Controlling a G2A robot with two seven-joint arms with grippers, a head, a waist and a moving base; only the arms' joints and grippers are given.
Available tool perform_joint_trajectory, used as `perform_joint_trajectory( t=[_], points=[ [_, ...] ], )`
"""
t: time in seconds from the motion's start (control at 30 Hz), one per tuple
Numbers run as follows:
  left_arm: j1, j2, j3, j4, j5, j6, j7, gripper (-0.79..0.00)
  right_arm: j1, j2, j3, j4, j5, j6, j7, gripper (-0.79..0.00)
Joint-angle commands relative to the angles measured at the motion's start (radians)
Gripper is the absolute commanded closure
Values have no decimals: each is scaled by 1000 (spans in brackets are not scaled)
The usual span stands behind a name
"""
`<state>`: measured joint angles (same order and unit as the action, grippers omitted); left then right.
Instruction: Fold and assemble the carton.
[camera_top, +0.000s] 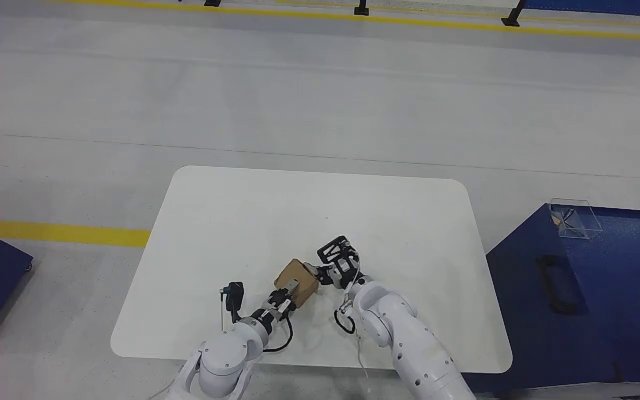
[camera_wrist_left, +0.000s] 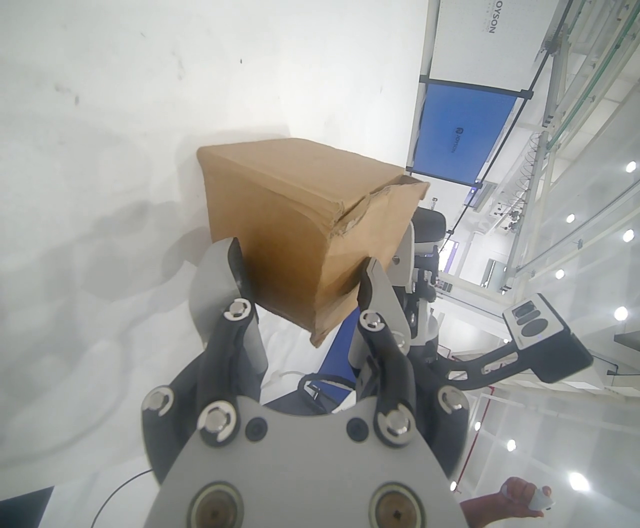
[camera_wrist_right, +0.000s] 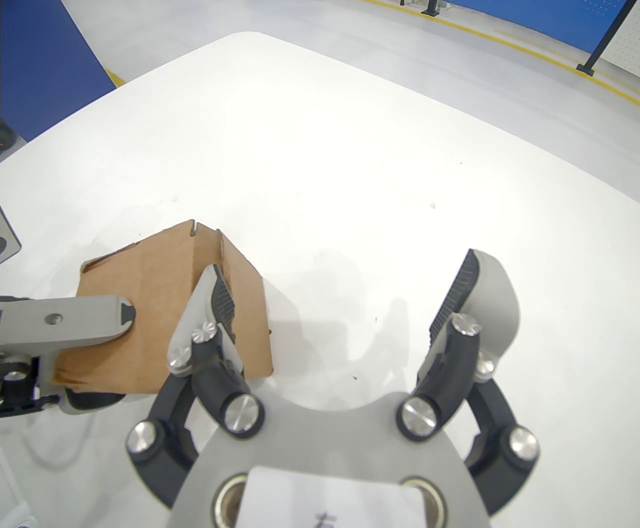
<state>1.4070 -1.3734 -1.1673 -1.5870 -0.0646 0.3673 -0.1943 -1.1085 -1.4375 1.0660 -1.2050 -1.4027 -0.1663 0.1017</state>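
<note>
A small brown carton is held just above the white table, near its front edge. In the left wrist view the carton is a folded box with a creased, torn corner edge and a flap sticking out. My left gripper is shut on the carton, one finger on each of two opposite faces. In the right wrist view the carton has that gripper's finger pressed on its face. My right gripper is open beside the carton, with one fingertip against its side wall and nothing between the fingers.
The table stretches wide and bare beyond the carton. A blue cabinet stands off the table's right side, with a clear plastic box on it. The table's front edge lies close behind both arms.
</note>
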Motion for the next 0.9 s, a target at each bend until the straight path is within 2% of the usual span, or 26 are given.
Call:
perform_joint_trajectory(
  t=[0.0, 0.5, 0.87],
  points=[
    [0, 0, 1, 0, 1, -2, 0, -385, -1, 0, 2, -4, 4, -5, -4, -785],
    [-12, -3, 6, 14, -10, 12, 15, -382, -6, 7, 36, -29, 36, -13, -29, -785],
    [-15, -3, 9, 15, -10, 17, 16, -388, 11, 2, -5, -18, 14, -43, -1, -785]
  ],
)
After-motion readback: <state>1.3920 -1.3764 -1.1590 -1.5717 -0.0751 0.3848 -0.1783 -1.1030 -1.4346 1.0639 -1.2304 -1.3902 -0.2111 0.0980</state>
